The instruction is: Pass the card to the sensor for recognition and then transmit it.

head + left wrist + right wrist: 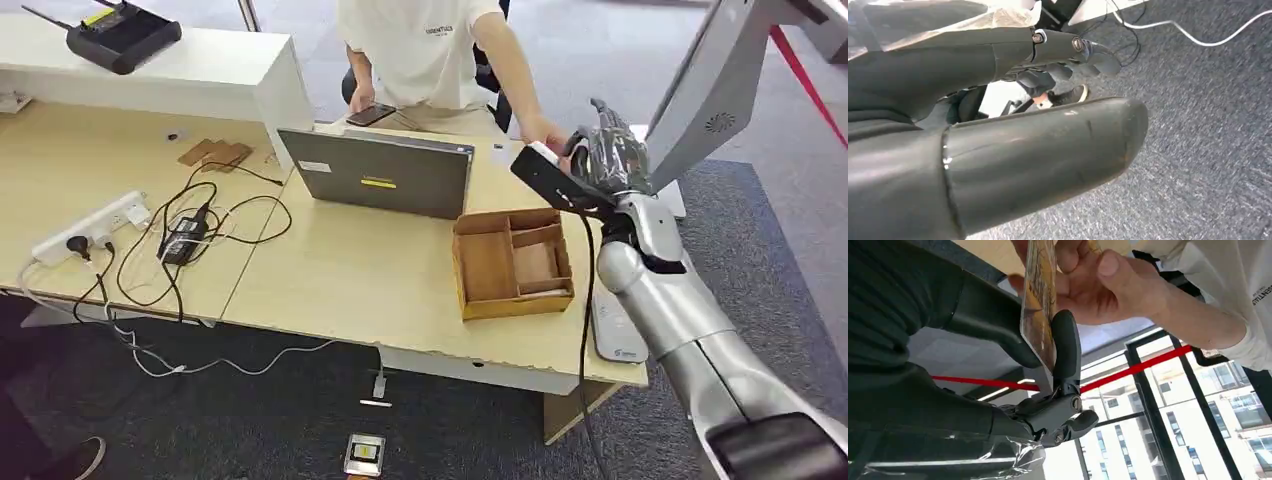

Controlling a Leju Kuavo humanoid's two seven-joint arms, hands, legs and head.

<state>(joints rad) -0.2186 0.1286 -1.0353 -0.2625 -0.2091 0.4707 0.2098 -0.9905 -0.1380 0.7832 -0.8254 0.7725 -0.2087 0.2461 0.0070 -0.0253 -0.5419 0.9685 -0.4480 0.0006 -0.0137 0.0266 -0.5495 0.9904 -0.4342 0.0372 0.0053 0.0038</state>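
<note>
- Here we have our right hand (608, 158) raised at the far right of the counter (380, 270), close to the seated person (425, 50).
- In the right wrist view, our right hand pinches the card (1039, 305) between thumb and a finger, so it is grasping the card.
- The person's hand (1098, 285) has its fingers on the far end of the same card; both hands touch it at once.
- We judge this to be the handover, the transmit step; whether the sensor has already read the card we cannot tell from this moment.
- The black wrist camera sits just beside our right hand in the head view, with its cable running down past the counter's near edge.
- Our left hand (998, 125) hangs low over the grey carpet (1198, 150), its fingers open around nothing, so it is empty and idle.
- Next, we think the move calls for loosening our pinch only once the person's hold looks firm, keeping the arm steady so the card does not slip or bend.
- The wooden tray (512, 262) lies on the counter near our right arm, and the laptop (378, 172) stands to its left; neither is involved now.
</note>
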